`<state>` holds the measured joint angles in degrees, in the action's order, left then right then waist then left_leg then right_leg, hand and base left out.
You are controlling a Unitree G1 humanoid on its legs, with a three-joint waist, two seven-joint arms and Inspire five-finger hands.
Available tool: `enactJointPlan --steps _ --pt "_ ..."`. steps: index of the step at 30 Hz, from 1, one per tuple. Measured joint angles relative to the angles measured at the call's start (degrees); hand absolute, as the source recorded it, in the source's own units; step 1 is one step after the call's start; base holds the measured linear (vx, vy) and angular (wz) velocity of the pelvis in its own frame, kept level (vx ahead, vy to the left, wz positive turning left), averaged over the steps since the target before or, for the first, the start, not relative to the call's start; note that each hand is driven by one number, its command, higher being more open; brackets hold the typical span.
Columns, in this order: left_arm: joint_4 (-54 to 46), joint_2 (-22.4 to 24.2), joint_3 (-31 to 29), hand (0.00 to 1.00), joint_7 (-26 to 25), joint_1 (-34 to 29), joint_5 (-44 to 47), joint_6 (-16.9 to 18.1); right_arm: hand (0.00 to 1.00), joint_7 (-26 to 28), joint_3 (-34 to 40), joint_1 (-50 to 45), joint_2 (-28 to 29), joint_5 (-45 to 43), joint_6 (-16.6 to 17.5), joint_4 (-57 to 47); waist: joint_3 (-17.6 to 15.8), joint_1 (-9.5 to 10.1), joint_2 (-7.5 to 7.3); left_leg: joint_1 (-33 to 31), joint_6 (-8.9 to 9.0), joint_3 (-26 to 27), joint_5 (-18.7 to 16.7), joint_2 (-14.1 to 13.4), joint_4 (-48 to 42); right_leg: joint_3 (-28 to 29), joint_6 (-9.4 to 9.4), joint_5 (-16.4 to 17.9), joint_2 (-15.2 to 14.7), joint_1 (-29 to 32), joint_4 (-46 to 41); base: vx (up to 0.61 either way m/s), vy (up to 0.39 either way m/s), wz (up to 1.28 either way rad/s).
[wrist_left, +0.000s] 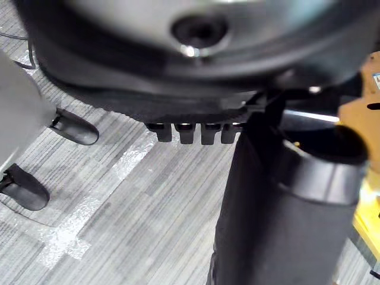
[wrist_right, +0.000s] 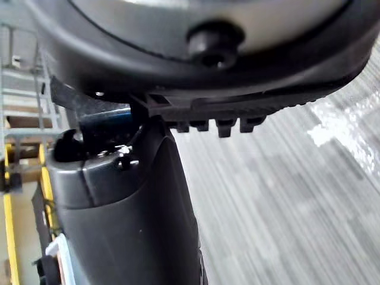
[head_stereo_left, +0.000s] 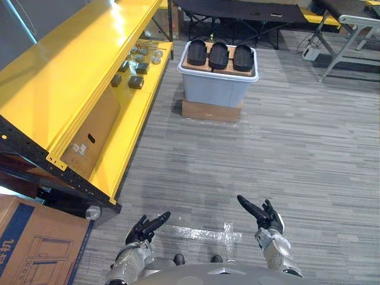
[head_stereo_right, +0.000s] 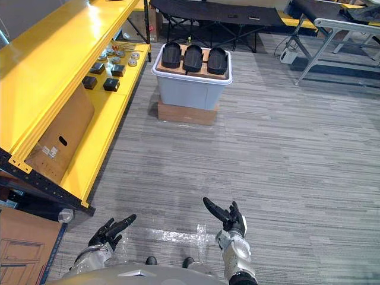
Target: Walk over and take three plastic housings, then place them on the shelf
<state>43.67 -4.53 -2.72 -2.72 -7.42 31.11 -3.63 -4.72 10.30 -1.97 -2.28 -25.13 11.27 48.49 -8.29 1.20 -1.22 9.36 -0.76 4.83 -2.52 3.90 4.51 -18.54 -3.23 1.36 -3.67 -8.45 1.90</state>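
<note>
Walking to the 3 housings (head_stereo_left: 218, 56) on the bin (head_stereo_left: 217, 90) could clip the yellow shelf (head_stereo_left: 71, 77) alongside. Both left hand (head_stereo_left: 142, 229) and right hand (head_stereo_left: 267, 221) are spread, empty.

Three black plastic housings (head_stereo_left: 218, 56) on one pale bin (head_stereo_left: 217, 89); one cardboard box (head_stereo_left: 211, 111) under that bin; four dark blocks (head_stereo_left: 136, 82) on one yellow shelf (head_stereo_left: 127, 130), beside several small round parts (head_stereo_left: 155, 60) too small to count; one left hand (head_stereo_left: 145, 227), one right hand (head_stereo_left: 264, 215).
</note>
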Motion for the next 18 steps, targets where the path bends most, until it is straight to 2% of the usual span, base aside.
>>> enactJointPlan --steps 5,6,10,13,15,16,18 --pt "-4.5 0.2 0.7 1.0 -0.2 -1.2 -0.1 2.3 1.0 -1.9 0.4 -0.9 0.5 0.2 0.7 -2.7 -0.1 -0.04 0.13 -0.3 1.44 0.2 -1.0 0.0 -1.4 0.1 0.0 0.0 -0.2 0.0 -0.5 0.01 0.0 0.01" --pt "-5.0 0.2 0.7 1.0 -0.5 -1.6 -0.3 2.6 1.0 -1.9 0.4 -1.2 0.5 0.0 0.6 -2.7 -0.1 -0.01 0.14 -0.6 2.26 0.4 -1.6 -0.1 -2.2 0.1 0.0 0.0 -0.3 0.0 -0.9 0.0 0.0 0.0" --pt "-5.0 0.2 0.7 1.0 -0.5 -2.2 -1.1 2.8 1.0 -0.5 0.4 -1.6 0.5 -2.6 0.5 -2.1 -0.3 0.11 0.3 -0.9 2.0 1.7 -2.1 -0.2 -3.6 0.4 0.0 0.0 -0.3 -0.1 -1.1 -0.02 0.002 -0.05" --pt "-4.9 0.4 1.4 1.0 -0.3 -3.8 -2.5 2.8 1.0 -0.5 0.4 -1.7 0.5 -2.8 0.3 -1.8 -1.1 0.08 1.32 -0.9 1.1 2.8 -3.9 -0.6 -5.8 1.0 0.25 0.5 -0.4 0.1 -3.0 -0.05 0.012 -0.16" --pt "-4.8 0.5 1.4 1.0 -0.1 -4.7 -2.5 2.5 1.0 0.1 0.4 -1.9 0.5 -2.7 -0.5 -1.3 -1.2 0.17 1.4 -1.9 -0.69 3.4 -5.9 -0.5 -8.5 1.4 0.29 3.3 -1.1 1.4 -6.6 -0.09 0.038 -0.17" --pt "-4.7 0.6 1.4 1.0 0.7 -4.8 -2.5 2.1 1.0 0.4 0.4 -2.2 0.4 -2.7 -1.0 -0.6 -1.4 0.14 1.35 -3.9 -2.52 3.6 -8.3 -0.4 -12.7 1.3 -0.21 6.8 -2.7 4.5 -14.0 -0.07 0.038 -0.01" --pt "-4.7 0.5 1.3 1.0 1.5 -4.8 -2.5 2.1 1.0 0.6 0.3 -2.2 0.4 -2.6 -1.2 0.1 -1.7 0.37 0.97 -5.0 -3.87 4.2 -10.3 -0.3 -15.1 1.0 -0.74 8.7 -4.1 7.7 -20.1 -0.06 0.042 -0.11"
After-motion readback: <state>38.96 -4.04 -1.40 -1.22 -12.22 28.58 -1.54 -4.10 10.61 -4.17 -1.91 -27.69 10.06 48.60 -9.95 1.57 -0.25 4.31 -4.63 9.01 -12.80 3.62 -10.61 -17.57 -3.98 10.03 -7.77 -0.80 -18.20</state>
